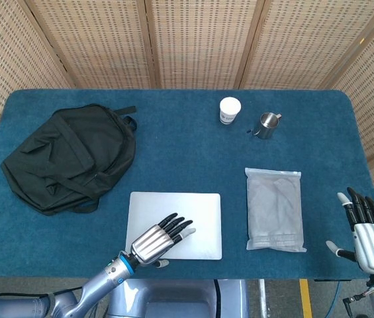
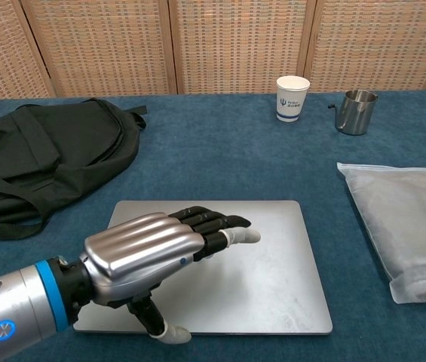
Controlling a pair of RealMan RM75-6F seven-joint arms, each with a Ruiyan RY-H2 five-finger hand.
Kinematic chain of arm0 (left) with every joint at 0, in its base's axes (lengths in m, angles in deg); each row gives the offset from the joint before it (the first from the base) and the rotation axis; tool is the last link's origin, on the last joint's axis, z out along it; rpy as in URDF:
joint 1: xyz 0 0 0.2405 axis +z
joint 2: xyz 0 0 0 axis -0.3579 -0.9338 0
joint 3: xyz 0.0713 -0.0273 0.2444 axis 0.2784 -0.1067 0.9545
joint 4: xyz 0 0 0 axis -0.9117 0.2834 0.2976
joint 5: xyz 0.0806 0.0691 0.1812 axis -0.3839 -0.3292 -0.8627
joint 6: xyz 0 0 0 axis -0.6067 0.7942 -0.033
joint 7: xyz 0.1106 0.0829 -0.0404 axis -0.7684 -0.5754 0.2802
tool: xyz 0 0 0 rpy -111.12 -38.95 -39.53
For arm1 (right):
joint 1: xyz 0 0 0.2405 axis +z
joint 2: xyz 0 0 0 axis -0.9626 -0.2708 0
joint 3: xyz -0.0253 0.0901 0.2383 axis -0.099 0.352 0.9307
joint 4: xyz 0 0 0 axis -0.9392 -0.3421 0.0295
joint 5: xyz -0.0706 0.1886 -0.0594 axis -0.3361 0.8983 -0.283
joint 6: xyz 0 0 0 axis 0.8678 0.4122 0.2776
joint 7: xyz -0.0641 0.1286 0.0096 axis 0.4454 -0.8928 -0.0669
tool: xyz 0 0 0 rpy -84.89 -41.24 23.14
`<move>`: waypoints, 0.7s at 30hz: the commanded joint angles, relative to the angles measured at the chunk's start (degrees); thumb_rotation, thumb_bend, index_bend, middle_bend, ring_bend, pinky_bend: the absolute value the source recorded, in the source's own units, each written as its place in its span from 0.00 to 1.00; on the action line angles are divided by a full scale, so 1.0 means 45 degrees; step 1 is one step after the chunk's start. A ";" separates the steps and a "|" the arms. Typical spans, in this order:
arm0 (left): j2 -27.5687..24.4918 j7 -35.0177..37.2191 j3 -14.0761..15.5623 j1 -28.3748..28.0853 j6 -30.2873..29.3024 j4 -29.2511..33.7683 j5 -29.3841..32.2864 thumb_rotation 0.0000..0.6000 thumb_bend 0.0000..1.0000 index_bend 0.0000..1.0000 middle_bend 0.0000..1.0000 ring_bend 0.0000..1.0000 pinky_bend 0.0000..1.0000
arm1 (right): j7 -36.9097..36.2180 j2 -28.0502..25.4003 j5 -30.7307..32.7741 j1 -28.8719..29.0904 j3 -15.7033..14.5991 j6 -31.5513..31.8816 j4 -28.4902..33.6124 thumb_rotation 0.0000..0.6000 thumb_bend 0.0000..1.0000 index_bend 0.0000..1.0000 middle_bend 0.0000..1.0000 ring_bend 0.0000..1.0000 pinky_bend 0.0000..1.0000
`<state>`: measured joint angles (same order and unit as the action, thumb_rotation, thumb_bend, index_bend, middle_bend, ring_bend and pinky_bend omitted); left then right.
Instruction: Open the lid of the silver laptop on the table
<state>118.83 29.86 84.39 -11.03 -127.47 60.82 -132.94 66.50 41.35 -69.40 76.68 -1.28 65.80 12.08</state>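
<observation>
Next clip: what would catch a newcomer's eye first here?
The left hand, fingers spread flat over the closed silver laptop at the table's near edge, thumb down at the front edge. Next, the black backpack slumped at far left, and the right hand open and idle beyond the bagged cloth.

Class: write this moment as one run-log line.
left hand: open, above laptop near its front edge | lid: closed | right hand: open, beside table's right edge

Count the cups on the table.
2, both at the far edge: a white paper cup and, just right of it, a steel cup with a handle. None seems hidden.
</observation>
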 commanded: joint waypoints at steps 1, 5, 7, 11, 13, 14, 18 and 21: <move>0.0154 -0.0073 0.0013 -0.0085 0.0002 -0.0076 0.0118 1.00 0.00 0.00 0.00 0.00 0.00 | -0.0038 -0.0008 0.0034 0.0015 0.0009 -0.0033 -0.0020 1.00 0.00 0.00 0.00 0.00 0.00; 0.0284 -0.0280 0.0057 -0.0190 0.0027 -0.0204 0.0236 1.00 0.00 0.00 0.00 0.00 0.00 | -0.0080 -0.0013 0.0080 0.0035 0.0018 -0.0079 -0.0044 1.00 0.00 0.00 0.00 0.00 0.00; 0.0342 -0.0365 0.0079 -0.0225 0.0029 -0.0273 0.0294 1.00 0.00 0.00 0.00 0.00 0.00 | -0.0094 -0.0018 0.0075 0.0034 0.0017 -0.0071 -0.0041 1.00 0.00 0.00 0.00 0.00 0.00; 0.0507 -0.0600 0.0086 -0.0296 0.0041 -0.0505 0.0442 1.00 0.00 0.00 0.00 0.00 0.00 | -0.0114 -0.0023 0.0070 0.0032 0.0015 -0.0059 -0.0044 1.00 0.00 0.00 0.00 0.00 0.00; 0.0615 -0.0697 0.0077 -0.0338 0.0069 -0.0615 0.0573 1.00 0.00 0.00 0.00 0.00 0.00 | -0.0124 -0.0026 0.0073 0.0030 0.0014 -0.0054 -0.0047 1.00 0.00 0.00 0.00 0.00 0.00; 0.0652 -0.0735 0.0076 -0.0352 0.0070 -0.0650 0.0614 1.00 0.00 0.00 0.00 0.00 0.00 | -0.0131 -0.0027 0.0072 0.0028 0.0012 -0.0051 -0.0046 1.00 0.00 0.00 0.00 0.00 0.00; 0.0796 -0.0895 0.0077 -0.0419 0.0044 -0.0798 0.0756 1.00 0.00 0.00 0.00 0.00 0.00 | -0.0165 -0.0036 0.0086 0.0036 0.0016 -0.0062 -0.0052 1.00 0.00 0.00 0.00 0.00 0.00; 0.0856 -0.0956 0.0076 -0.0453 0.0038 -0.0848 0.0875 1.00 0.00 0.00 0.00 0.00 0.00 | -0.0185 -0.0041 0.0091 0.0040 0.0014 -0.0071 -0.0058 1.00 0.00 0.00 0.00 0.00 0.00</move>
<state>122.63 25.61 84.74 -13.02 -127.29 57.04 -129.06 65.66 41.16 -69.00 76.86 -1.22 65.48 11.83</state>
